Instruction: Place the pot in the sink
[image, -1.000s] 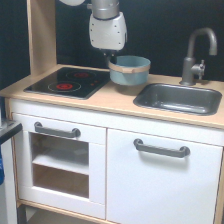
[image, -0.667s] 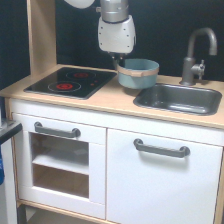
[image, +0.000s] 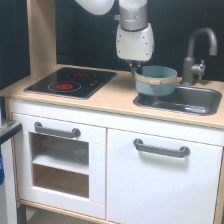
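Note:
The blue-grey pot with a tan band around its rim hangs in the air, tilted slightly, over the left end of the dark grey sink. My gripper reaches down from the white arm and is shut on the pot's left rim. The fingertips are mostly hidden behind the rim. The pot's bottom is just above the sink's left edge.
A flat black hob with red rings lies on the wooden counter to the exterior view's left. A grey tap stands behind the sink. White cabinet doors with grey handles are below. A wooden post rises at the back left.
My gripper has carried the pot to the exterior view's right, from beside the hob to above the sink's left end.

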